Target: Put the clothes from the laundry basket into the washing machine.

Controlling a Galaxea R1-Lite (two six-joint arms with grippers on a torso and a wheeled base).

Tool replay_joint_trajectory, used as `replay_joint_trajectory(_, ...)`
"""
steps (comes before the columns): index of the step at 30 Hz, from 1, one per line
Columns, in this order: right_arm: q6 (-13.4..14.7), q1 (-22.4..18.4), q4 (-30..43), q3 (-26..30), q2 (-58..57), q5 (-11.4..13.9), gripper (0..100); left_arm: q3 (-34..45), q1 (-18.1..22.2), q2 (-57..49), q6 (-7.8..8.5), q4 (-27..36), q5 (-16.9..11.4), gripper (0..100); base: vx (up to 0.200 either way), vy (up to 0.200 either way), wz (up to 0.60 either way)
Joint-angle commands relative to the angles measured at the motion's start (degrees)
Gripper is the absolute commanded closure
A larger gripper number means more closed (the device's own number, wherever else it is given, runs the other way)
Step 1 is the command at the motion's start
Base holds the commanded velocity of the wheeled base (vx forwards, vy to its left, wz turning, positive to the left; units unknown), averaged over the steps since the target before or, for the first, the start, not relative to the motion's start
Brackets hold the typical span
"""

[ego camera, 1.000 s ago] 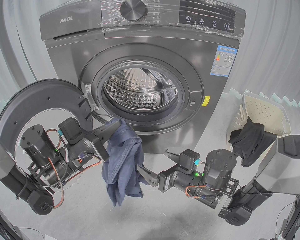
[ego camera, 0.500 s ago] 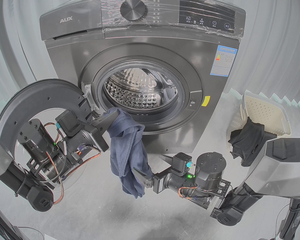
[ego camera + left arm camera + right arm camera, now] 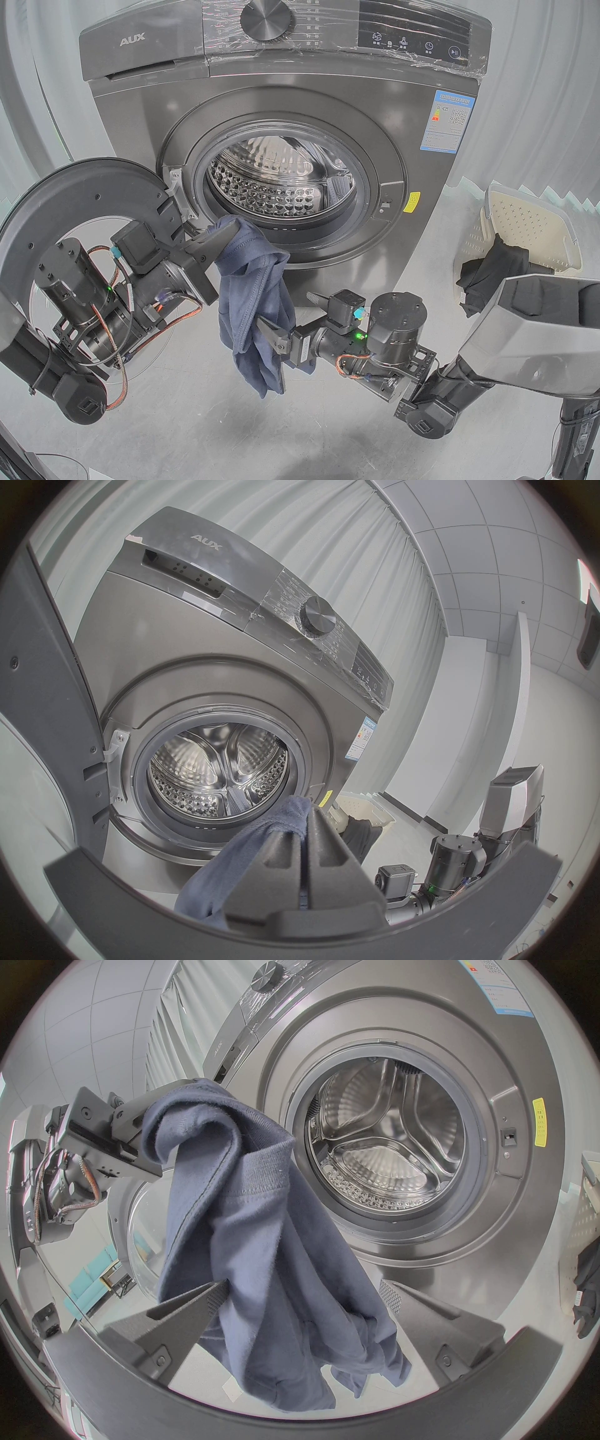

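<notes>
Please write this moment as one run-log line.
left gripper: shut on blue shirt, before washing machine | right gripper: open around shirt's hanging part | black garment: draped over laundry basket rim

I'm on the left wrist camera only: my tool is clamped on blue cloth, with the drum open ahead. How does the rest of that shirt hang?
Observer: The blue shirt hangs straight down from the left tool in front of the washing machine. Its lower end hangs free below the door opening.
Operator: Where is the right tool relative to it?
Observer: The right tool is open, with one finger on each side of the shirt's lower part, not closed on it.
Operator: Anything left in the basket?
Observer: A black garment is draped over the rim of the laundry basket, partly hanging outside.
</notes>
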Motion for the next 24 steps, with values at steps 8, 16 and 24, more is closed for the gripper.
replay_joint_trajectory(8,0.01,2.46,-0.75,-1.46,0.73,0.09,0,0.08,0.61,0.67,0.04,-0.01,0.06,100,0.000,0.000,0.00)
replay_joint_trajectory(16,0.10,3.08,-0.83,-1.99,3.11,0.18,0,0.08,0.34,-0.04,0.21,-0.01,0.14,100,0.000,0.000,0.00)
replay_joint_trajectory(24,0.10,2.11,-0.83,-7.62,6.89,0.00,0,-0.18,0.08,-0.21,0.12,-0.10,0.14,100,0.000,0.000,0.00)
